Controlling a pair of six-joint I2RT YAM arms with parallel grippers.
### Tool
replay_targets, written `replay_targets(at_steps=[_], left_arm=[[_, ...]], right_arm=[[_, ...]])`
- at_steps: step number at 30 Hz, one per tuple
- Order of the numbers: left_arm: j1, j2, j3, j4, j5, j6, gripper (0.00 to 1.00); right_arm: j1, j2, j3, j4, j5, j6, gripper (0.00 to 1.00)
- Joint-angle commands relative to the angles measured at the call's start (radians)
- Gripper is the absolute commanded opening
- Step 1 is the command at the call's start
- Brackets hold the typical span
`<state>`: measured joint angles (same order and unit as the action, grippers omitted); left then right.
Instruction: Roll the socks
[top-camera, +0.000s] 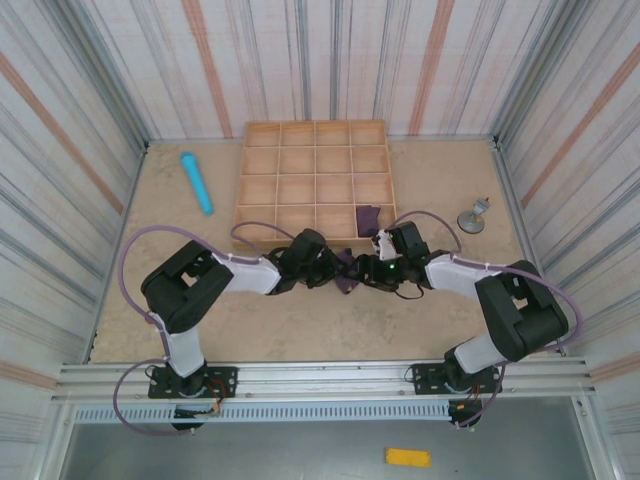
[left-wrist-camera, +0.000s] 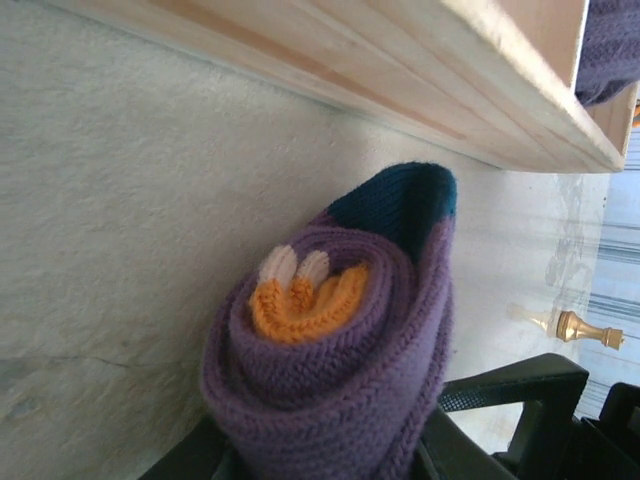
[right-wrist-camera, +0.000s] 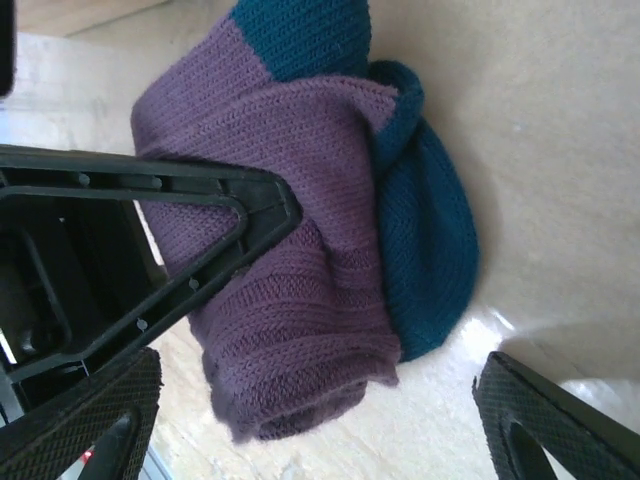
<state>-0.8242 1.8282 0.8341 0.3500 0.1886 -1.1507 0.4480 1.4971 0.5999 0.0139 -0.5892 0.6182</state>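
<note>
Rolled sock (left-wrist-camera: 340, 340), purple w/ teal cuff, orange toe at centre of roll, is seen on the table (top-camera: 300, 320) just in front of the wooden tray (top-camera: 262, 160). It is clamped betw. the narrow jaws of the L gripper (top-camera: 325, 268). R gripper (right-wrist-camera: 310, 430) is set opposite, jaws wide apart, pads (right-wrist-camera: 80, 420) either side of the roll, no contact seen. Second sock (top-camera: 368, 218) is bundled in the tray's near-right corner compartment. Light blue cylinder (top-camera: 196, 181) is noted left of tray, small brass piece (top-camera: 472, 217) to the right.
</note>
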Motion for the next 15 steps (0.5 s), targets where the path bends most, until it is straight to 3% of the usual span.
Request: replay_targets(at_steps=[1, 9, 15], left_arm=[[0.005, 0.063, -0.016, -0.111, -0.008, 0.032, 0.07], [0.017, 0.076, -0.012, -0.095, 0.018, 0.023, 0.07], [0.036, 0.079, -0.029, -0.080, 0.043, 0.017, 0.06]], right_arm=[[0.001, 0.070, 0.012, 0.041, -0.006, -0.052, 0.84], [0.068, 0.112, -0.014, 0.038, 0.058, -0.115, 0.71], [0.083, 0.030, -0.056, 0.038, 0.124, -0.149, 0.83]])
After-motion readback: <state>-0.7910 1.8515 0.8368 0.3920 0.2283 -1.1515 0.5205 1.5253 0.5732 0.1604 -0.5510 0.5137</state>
